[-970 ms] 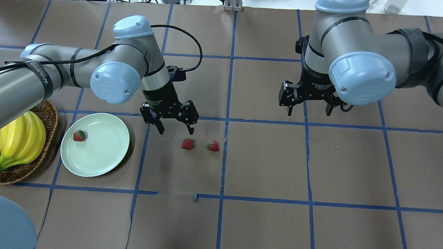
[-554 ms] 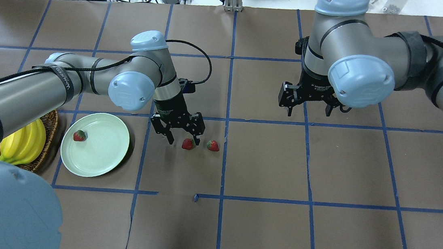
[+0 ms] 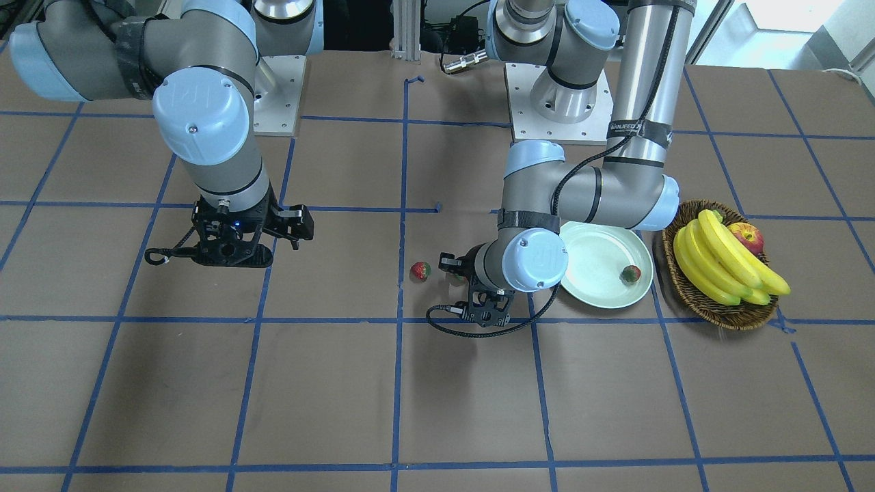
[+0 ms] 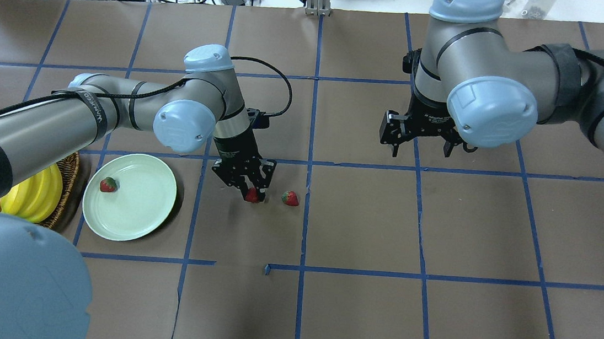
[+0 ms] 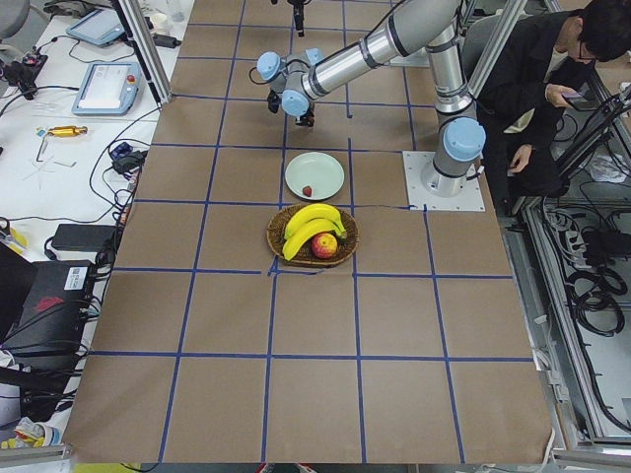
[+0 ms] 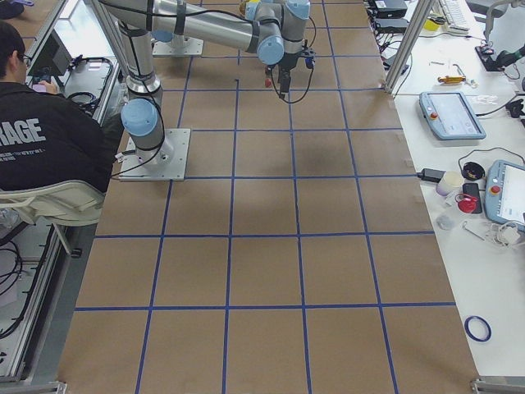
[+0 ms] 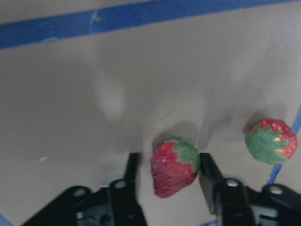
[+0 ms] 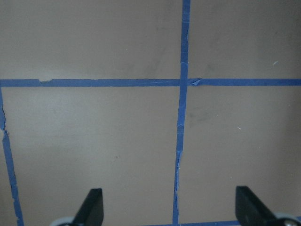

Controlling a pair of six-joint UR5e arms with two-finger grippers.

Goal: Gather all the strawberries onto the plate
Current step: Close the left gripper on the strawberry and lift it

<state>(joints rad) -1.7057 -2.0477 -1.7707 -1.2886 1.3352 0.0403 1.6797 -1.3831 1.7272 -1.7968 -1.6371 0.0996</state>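
Now the strawberry [image 7: 175,169], at 3 o'clock from the plate [image 4: 137,206], is flanked by the left gripper [image 7: 169,162], whose jaws are narrowly spread, not yet pinching. They should be closed gently and centred, so it is not squeezed out.

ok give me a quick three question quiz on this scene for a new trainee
1. How many strawberries lie on the plate?
2. True or false: the right gripper holds a strawberry.
3. The left gripper has its fingers either side of: A the strawberry nearer the plate, B the apple, C the bananas.

Key: 1. one, the strawberry on the plate. 2. false, it is open and empty. 3. A.
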